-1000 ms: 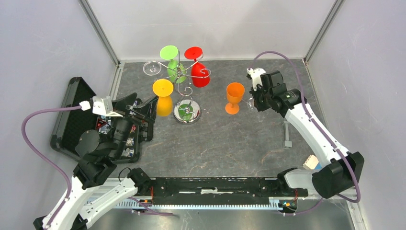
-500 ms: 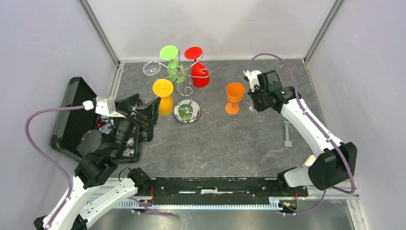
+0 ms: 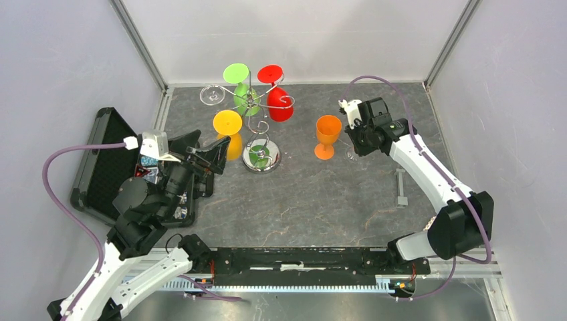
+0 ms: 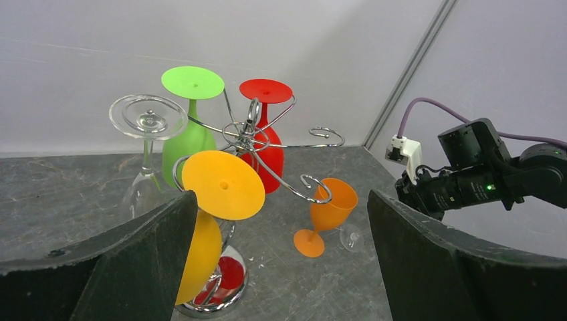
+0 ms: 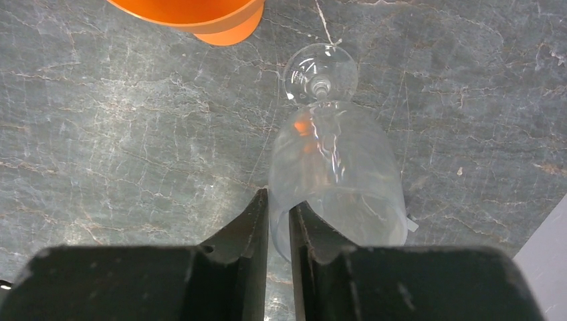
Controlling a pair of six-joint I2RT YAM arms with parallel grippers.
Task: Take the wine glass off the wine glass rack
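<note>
The chrome wine glass rack (image 3: 261,158) stands at the back middle and also shows in the left wrist view (image 4: 251,130). Yellow (image 3: 228,137), green (image 3: 236,73), red (image 3: 271,73) and clear (image 3: 212,94) wine glasses hang upside down from it. My left gripper (image 3: 208,145) is open just left of the yellow glass (image 4: 224,184), whose bowl is just beyond the left finger's tip. My right gripper (image 5: 279,200) is starting to open on the rim of another clear wine glass (image 5: 334,167), upright with its foot on the table beside an orange glass (image 3: 327,134).
An open black case (image 3: 100,160) with small items lies at the left, under my left arm. A grey tool (image 3: 401,187) lies on the table at the right. Grey walls close in the back and both sides.
My left gripper has moved right, up to the yellow glass. My right arm has moved slightly down, its gripper starting to open on the clear glass.
</note>
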